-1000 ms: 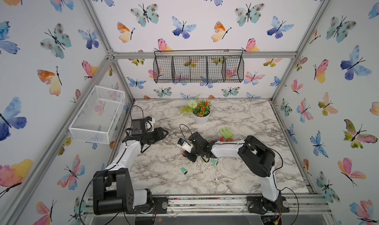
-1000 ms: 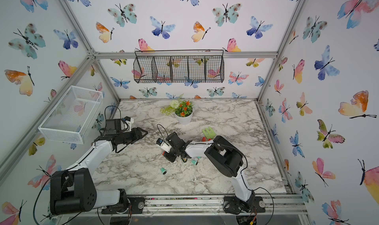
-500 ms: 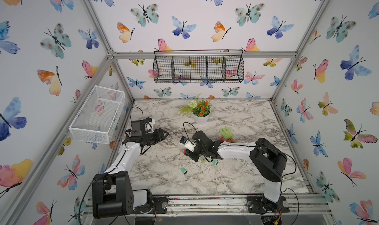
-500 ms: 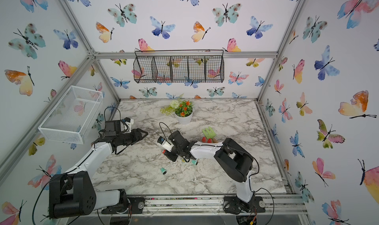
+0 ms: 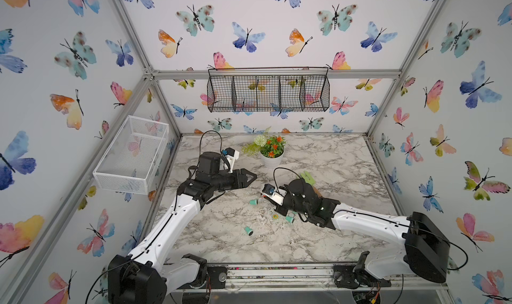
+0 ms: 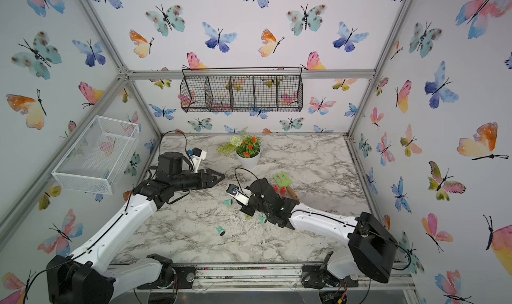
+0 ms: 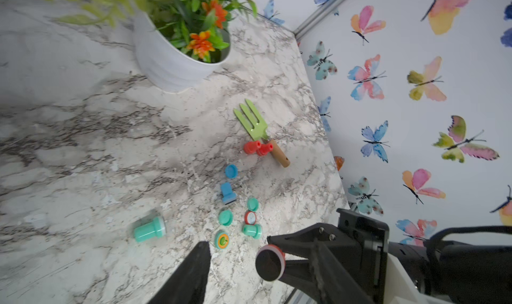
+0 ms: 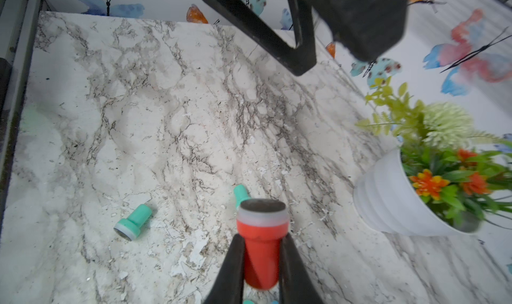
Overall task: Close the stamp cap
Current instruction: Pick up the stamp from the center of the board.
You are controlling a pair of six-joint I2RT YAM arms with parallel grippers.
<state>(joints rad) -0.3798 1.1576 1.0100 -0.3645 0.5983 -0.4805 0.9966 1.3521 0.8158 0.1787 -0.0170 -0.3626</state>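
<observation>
Where the arms work, the surface is a grey-veined marble tabletop [image 5: 318,233], closed in by butterfly-papered walls [image 5: 263,25]. A black wire basket [image 5: 268,93] hangs on the back wall and a white mesh basket [image 5: 133,155] on the side wall. The flower pot [image 5: 271,157] stands near the back.

Teal stamps [image 5: 248,230] and loose caps [image 7: 225,217] lie scattered mid-table (green toy fork [image 6: 282,179] nearby).

Right claw [image 8: 262,241] is clamped tight on the red stamp [image 8: 261,230], held clear of the table with its wide end facing the left claw [image 5: 250,176]. The left claw's jaws stand partly apart with nothing between them.

Both top views hide the red stamp under the right wrist. A pale ring rims its wide end; cannot tell whether that is the cap, seated.
</observation>
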